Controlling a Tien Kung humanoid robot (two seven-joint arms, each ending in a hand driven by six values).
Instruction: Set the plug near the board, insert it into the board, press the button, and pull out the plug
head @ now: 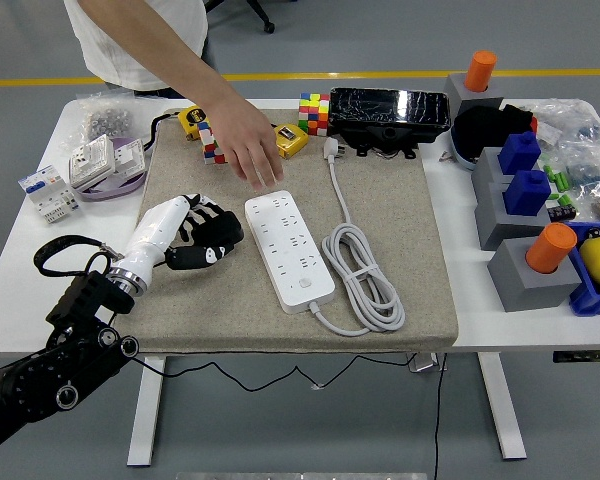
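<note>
My left hand rests on the grey mat just left of the white power board, apart from it. My fingers are loosely curled and, as far as I can make out, hold the black plug (the dark fingers blur together, so I would not swear to it). The board's own plug lies at the mat's far edge, unplugged, its cord running back into coils right of the board. A person's hand hovers just beyond the board's far end. I judge the last step done: the plug has been pulled away from the board. Next I need to set the black plug down on the mat left of the board and let go.
</note>
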